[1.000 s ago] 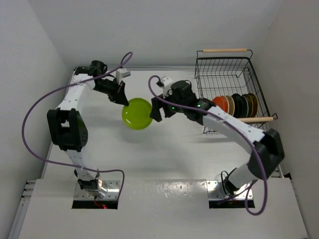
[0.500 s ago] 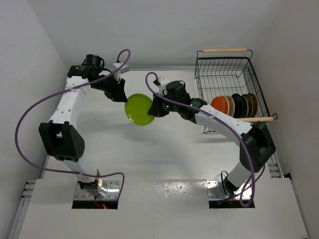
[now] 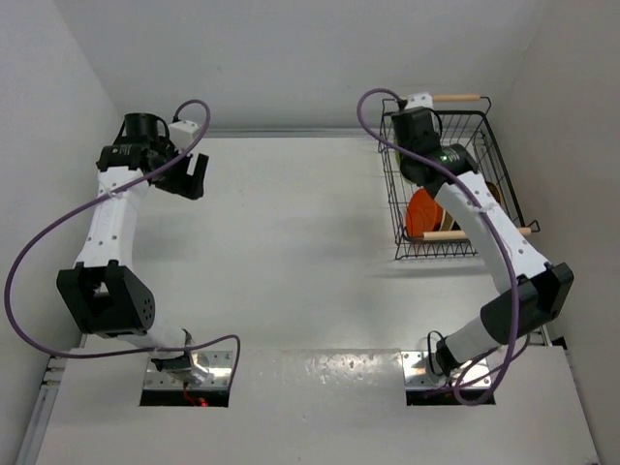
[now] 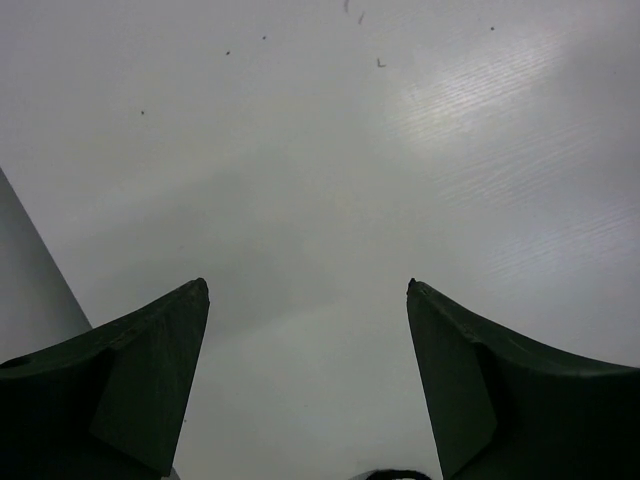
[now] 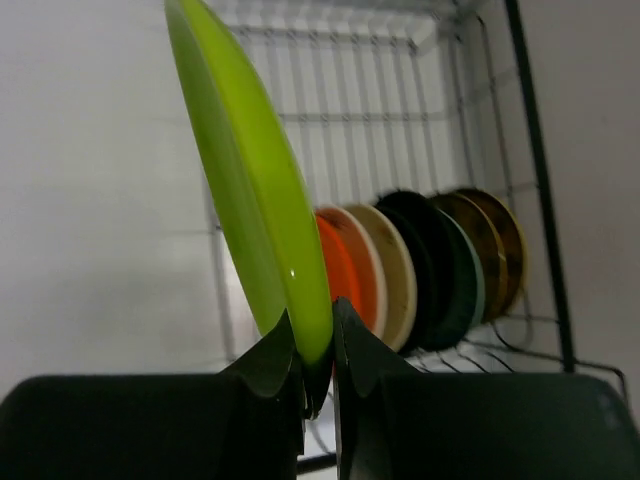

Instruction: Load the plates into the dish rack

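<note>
While the right fingers (image 5: 275, 365) pinch the lime green plate (image 5: 255, 190) by its lower rim, jaws narrow and clamped on it, the plate stands on edge, tilted slightly toward 11 o'clock, up over the dish rack (image 3: 480, 136) at 2 o'clock on the worktop (image 3: 291, 223). Step in hand looks like slotting this plate. Already upright in the rack, at 3 o'clock of the held plate: orange-red plate (image 5: 345, 275), cream plate (image 5: 395, 275), black plate (image 5: 430, 260), brown-gold plates (image 5: 495, 250), packed close in a row. Whether the lime plate touches the orange-red one can't be told. Left fingers (image 4: 150, 350) spread wide, holding nothing, over bare worktop at 10 o'clock, well apart from the rack. Next move probably: lower the lime plate edge-first into the free slot just beside the orange-red plate, keep it parallel to the row, let go only once the wires hold it. Risk: bumping the neighbour.
</note>
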Robot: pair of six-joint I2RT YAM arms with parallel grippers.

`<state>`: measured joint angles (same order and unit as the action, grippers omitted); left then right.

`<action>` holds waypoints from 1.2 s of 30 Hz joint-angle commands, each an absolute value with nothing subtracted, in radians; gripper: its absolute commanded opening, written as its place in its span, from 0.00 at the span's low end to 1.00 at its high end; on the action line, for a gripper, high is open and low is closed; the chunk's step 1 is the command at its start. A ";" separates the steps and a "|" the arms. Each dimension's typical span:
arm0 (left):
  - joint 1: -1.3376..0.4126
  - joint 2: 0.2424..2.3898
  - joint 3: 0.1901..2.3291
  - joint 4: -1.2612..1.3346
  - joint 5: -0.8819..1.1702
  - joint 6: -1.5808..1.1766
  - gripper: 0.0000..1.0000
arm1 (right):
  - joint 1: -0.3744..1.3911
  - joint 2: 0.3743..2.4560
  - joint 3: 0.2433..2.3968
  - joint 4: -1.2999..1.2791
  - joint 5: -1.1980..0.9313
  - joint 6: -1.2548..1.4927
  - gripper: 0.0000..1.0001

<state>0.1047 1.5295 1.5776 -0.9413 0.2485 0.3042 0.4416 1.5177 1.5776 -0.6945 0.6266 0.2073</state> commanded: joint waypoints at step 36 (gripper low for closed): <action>0.175 1.434 1.447 -0.894 0.204 0.307 0.86 | 0.282 1.681 1.319 -0.744 0.535 0.451 0.44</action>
<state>0.1638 1.4704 1.4525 -0.9100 0.2016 0.3054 0.2752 1.7287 1.2774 -0.7628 0.5316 0.4366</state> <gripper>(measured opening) 0.862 0.425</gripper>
